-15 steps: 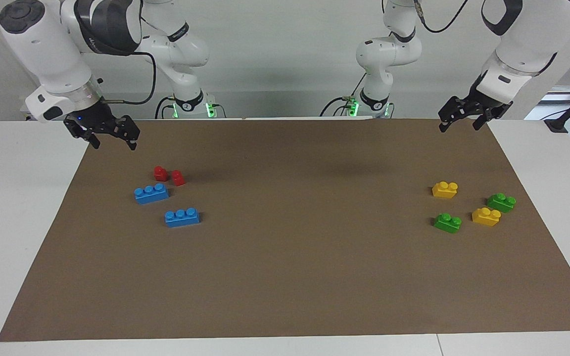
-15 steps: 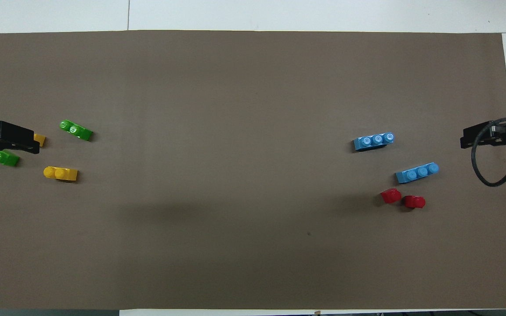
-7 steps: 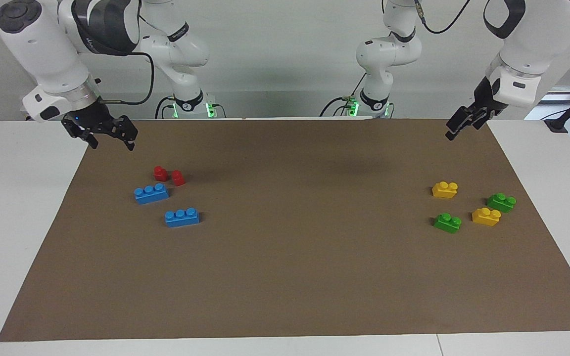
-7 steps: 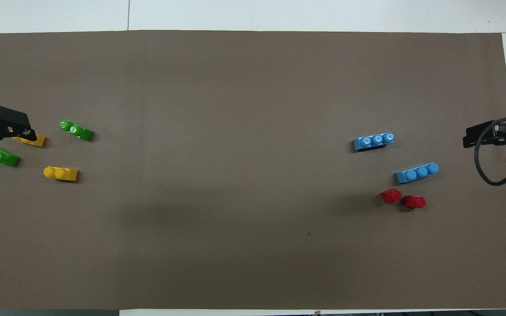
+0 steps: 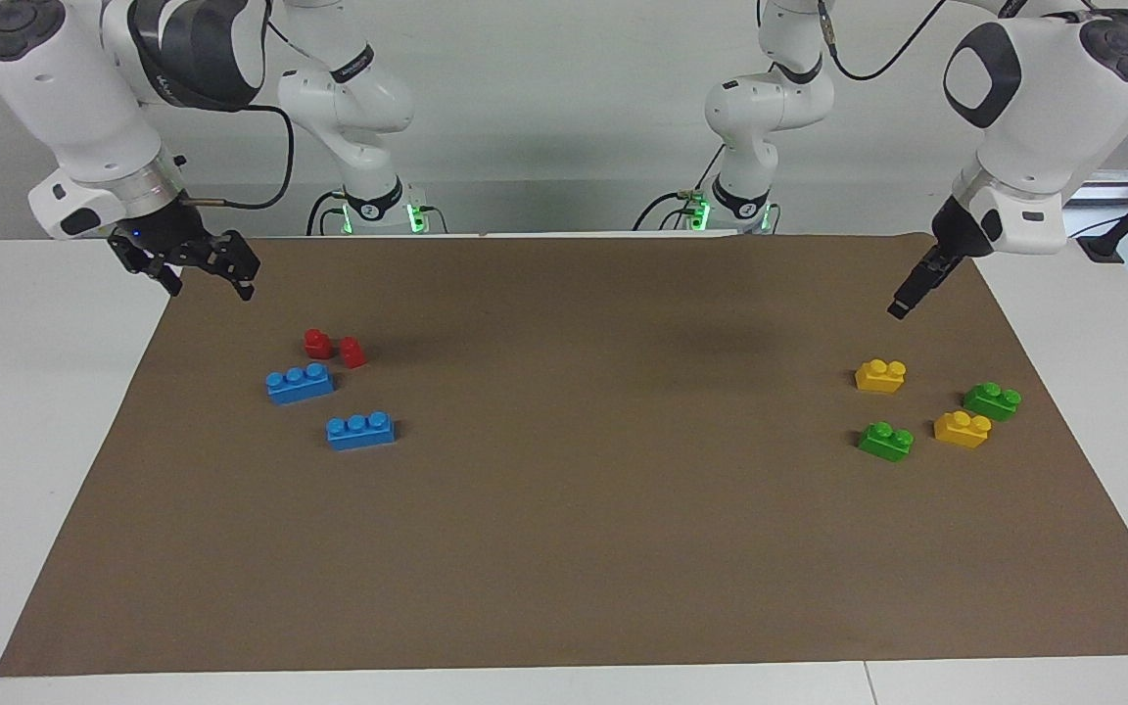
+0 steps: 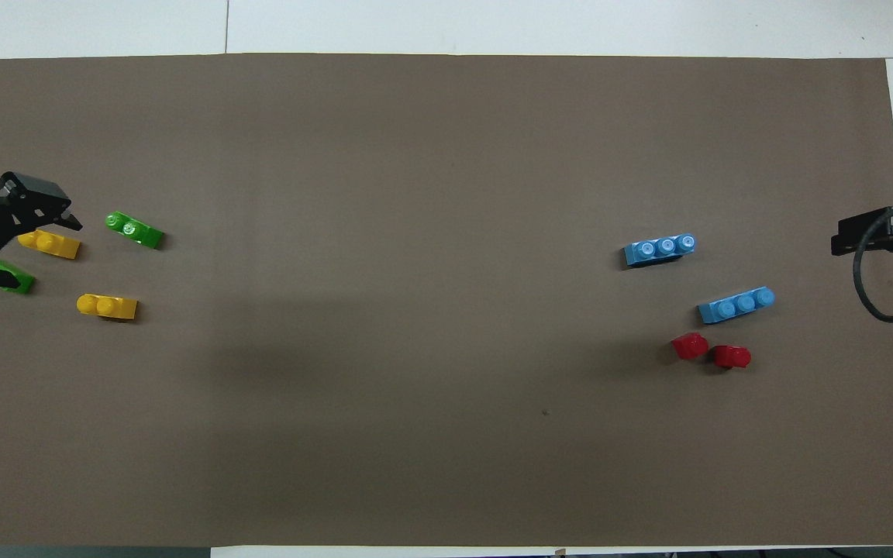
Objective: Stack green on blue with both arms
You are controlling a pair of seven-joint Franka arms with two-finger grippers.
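Note:
Two green bricks (image 5: 885,441) (image 5: 992,400) lie on the brown mat at the left arm's end. In the overhead view one (image 6: 133,230) is in full sight and the other (image 6: 8,277) is partly covered by my left gripper. Two blue bricks (image 5: 300,383) (image 5: 360,431) lie at the right arm's end and also show in the overhead view (image 6: 660,249) (image 6: 736,304). My left gripper (image 5: 902,308) (image 6: 16,260) is open and empty in the air over the green and yellow bricks. My right gripper (image 5: 211,289) (image 6: 853,236) is open and empty over the mat's edge.
Two yellow bricks (image 5: 880,375) (image 5: 962,429) lie among the green ones. Two small red pieces (image 5: 318,343) (image 5: 352,352) sit beside the blue bricks, nearer to the robots. The brown mat (image 5: 564,548) covers most of the white table.
My left gripper has turned edge-on to the facing camera and come lower over the green and yellow bricks. My right gripper has drifted slightly outward toward the mat's edge. No brick has moved.

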